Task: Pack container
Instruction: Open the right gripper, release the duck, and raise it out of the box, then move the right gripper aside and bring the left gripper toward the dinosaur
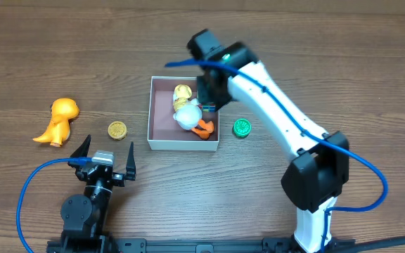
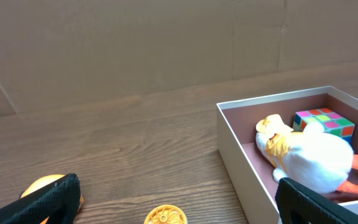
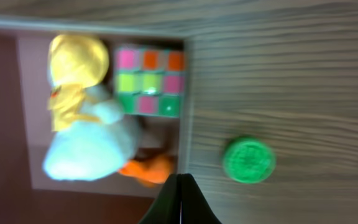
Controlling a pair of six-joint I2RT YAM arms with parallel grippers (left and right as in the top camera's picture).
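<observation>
Brown wood-grain tabletop (image 1: 343, 63): the square shallow white-walled container (image 1: 181, 144) sits mid-table and holds a white plush duck with yellow head and orange feet (image 1: 188, 114) and a multicoloured puzzle cube (image 2: 324, 120). Not yet packed: orange plastic dinosaur (image 1: 58, 121) at far left, yellow ridged disc (image 1: 117, 130) left of the container, green ridged disc (image 1: 242, 127) just right of it, so by my estimate two of five items are in. The right gripper (image 3: 180, 186) hovers over the container's right wall with fingers together and empty, and the left gripper (image 1: 106, 156) is at near left with fingers apart and empty.
</observation>
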